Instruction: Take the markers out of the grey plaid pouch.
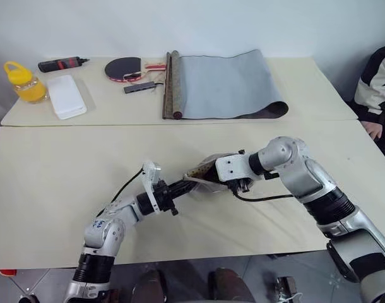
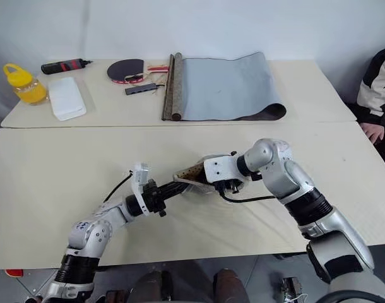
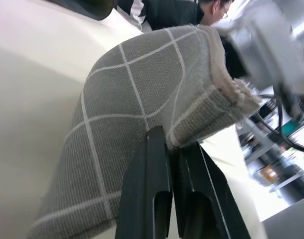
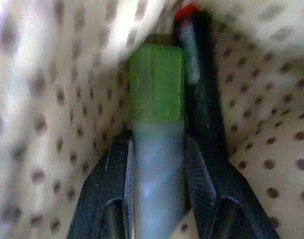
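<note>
1. Left pincer [image 1: 180, 187]: clamped tight on one edge of the grey plaid pouch [image 3: 142, 104], holding it just above the near surface [image 1: 53, 183].
2. Right pincer [image 4: 157, 149]: reaching into the pouch's dotted lining, fingers closed on the green-ended marker [image 4: 157, 84]; the dark, red-tipped marker [image 4: 199, 74] lies alongside.
3. Far surface: rolled grey mat [image 1: 227, 85], paddle [image 1: 123, 67], white box [image 1: 67, 96], yellow bottle [image 1: 25, 82].

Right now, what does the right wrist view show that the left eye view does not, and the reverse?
Right wrist view alone: the green-capped marker gripped between the right gripper jaws, a dark red-tipped marker beside it, against the dotted lining.
Left eye view alone: the left gripper shut on the pouch edge, both arms, the far table's rolled mat.
Both: the grey plaid pouch.
</note>
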`<state>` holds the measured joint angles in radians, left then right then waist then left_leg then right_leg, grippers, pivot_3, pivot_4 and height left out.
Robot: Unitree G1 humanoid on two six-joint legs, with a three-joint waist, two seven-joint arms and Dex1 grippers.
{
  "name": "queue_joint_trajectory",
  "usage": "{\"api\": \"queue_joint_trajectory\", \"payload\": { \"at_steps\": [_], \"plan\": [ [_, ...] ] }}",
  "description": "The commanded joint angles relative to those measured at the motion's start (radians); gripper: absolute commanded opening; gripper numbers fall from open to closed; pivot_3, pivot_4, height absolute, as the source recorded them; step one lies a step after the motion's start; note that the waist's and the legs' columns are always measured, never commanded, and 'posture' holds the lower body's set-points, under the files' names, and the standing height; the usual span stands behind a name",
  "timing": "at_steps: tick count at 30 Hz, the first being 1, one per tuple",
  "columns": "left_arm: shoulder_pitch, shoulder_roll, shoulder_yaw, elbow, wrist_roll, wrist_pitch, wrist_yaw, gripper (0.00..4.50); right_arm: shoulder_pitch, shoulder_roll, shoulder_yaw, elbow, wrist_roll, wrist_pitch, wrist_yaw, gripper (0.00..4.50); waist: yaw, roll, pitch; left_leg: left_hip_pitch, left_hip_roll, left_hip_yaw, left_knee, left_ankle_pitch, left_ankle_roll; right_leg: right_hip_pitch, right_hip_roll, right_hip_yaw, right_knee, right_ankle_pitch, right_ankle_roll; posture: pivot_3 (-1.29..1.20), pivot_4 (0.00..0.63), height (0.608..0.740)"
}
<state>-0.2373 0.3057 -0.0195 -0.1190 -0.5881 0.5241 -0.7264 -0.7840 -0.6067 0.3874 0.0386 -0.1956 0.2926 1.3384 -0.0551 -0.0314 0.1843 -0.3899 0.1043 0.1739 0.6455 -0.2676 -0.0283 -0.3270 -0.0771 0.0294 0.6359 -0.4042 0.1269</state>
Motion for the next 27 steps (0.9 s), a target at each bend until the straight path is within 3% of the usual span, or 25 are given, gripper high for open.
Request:
{"api": "queue_joint_trajectory", "payload": {
  "at_steps": [1, 5, 10, 14, 20, 27],
  "plan": [
    [-0.02, 0.055, 0.01, -0.043, 0.082, -0.101, -0.012, 0.0, -0.011, -0.028, -0.112, -0.088, 0.135, 0.064, 0.031, 1.05, 0.001, 0.002, 0.001, -0.002, 0.0, 0.0, 0.0, 0.0, 0.0, -0.002, 0.0, 0.0, 0.0, 0.0, 0.0, 0.0, 0.15, 0.74],
    [-0.041, 0.091, 0.03, -0.064, 0.097, -0.148, -0.024, 0.0, -0.022, -0.042, -0.169, -0.127, 0.216, 0.109, 0.018, 1.05, 0.002, 0.002, 0.002, -0.015, 0.001, 0.001, 0.001, 0.001, 0.0, -0.018, 0.001, 0.001, 0.005, 0.001, 0.002, 0.0, 0.15, 0.74],
    [-0.088, 0.086, 0.038, -0.06, 0.143, -0.231, 0.003, 0.0, -0.033, -0.021, -0.222, -0.19, 0.339, 0.191, 0.0, 1.05, 0.002, 0.003, 0.003, -0.018, 0.001, 0.003, 0.001, 0.0, 0.001, -0.025, 0.001, 0.002, 0.01, 0.001, 0.003, 0.0, 0.15, 0.74],
    [-0.109, 0.133, -0.011, -0.007, 0.313, -0.411, 0.0, 0.0, -0.097, 0.055, -0.275, -0.184, 0.419, 0.189, -0.084, 1.05, -0.003, 0.003, 0.003, -0.02, 0.001, 0.007, 0.002, 0.001, 0.0, -0.03, 0.002, 0.004, 0.012, 0.001, 0.003, 0.0, 0.15, 0.74],
    [-0.168, 0.165, 0.008, 0.099, 0.472, -0.586, 0.08, 0.0, -0.139, 0.078, -0.292, -0.179, 0.474, 0.183, -0.145, 1.05, 0.0, 0.003, 0.003, -0.019, 0.003, 0.01, 0.004, 0.001, 0.0, -0.033, 0.001, 0.005, 0.017, 0.001, 0.003, 0.0, 0.15, 0.74],
    [-0.155, 0.188, 0.091, 0.181, 0.455, -0.657, 0.116, 0.0, -0.13, -0.123, -0.281, -0.032, 0.364, 0.037, -0.11, 1.05, 0.001, 0.002, 0.004, -0.019, 0.003, 0.015, 0.003, 0.001, 0.001, -0.035, 0.0, 0.005, 0.017, 0.001, 0.004, 0.0, 0.15, 0.74]
  ]
}}
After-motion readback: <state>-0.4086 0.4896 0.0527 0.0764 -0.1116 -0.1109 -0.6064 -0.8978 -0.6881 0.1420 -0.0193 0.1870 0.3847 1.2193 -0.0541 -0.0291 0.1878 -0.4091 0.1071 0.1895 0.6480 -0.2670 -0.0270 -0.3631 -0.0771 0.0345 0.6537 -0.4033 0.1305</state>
